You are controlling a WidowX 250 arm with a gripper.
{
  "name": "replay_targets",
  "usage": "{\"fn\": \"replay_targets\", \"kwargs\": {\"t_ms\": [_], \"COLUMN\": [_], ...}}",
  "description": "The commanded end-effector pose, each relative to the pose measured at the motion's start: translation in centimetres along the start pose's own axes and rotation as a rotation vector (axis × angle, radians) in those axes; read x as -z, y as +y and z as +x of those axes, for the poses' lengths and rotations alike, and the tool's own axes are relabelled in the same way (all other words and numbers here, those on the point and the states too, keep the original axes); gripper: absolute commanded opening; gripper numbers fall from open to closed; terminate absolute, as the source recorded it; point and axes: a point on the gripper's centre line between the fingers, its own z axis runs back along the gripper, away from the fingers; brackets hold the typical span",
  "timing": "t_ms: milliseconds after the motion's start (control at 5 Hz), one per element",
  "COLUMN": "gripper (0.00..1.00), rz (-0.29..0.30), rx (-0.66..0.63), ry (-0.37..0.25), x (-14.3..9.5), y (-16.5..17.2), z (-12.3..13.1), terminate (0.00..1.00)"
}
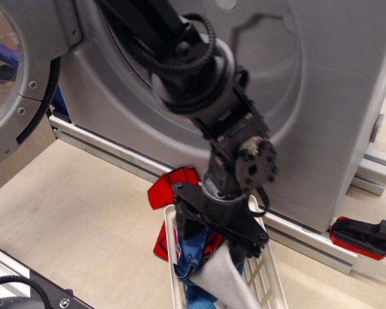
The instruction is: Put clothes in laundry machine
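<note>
The grey laundry machine [334,96] fills the back; my arm covers much of its drum opening, and its round door [26,84] hangs open at the left. A white slatted basket [265,278] stands in front, holding a blue cloth [192,254] and a pale grey-white cloth [220,283]. A red cloth with black lines [174,185] lies on the table against the basket's far left corner. My gripper [209,237] reaches down into the basket with its jaws apart on either side of the blue cloth. The cloth's lower part is hidden.
An aluminium rail [109,151] runs along the machine's base. A red and black clamp-like object [363,235] lies at the right by the rail. A black cable and metal frame [19,286] sit at the bottom left corner. Bare wooden tabletop [71,212] lies left of the basket.
</note>
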Motion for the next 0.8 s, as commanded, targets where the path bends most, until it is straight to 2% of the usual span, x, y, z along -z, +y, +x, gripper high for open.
{"fn": "replay_targets", "kwargs": {"t_ms": [0,200,400,600], "gripper": [1.00,0.00,0.00,0.00], "rz": [-0.188,-0.151,-0.077,-0.037], "rx": [-0.021,-0.008,0.037,0.050], "ry": [-0.023,-0.018,-0.050,-0.119], "x": [1.3,2.1,1.5,-0.6], "y": [0.1,0.4,0.6,0.7], "z": [0.2,0.2,0.3,0.4], "terminate": [0.00,0.00,0.00,0.00]}}
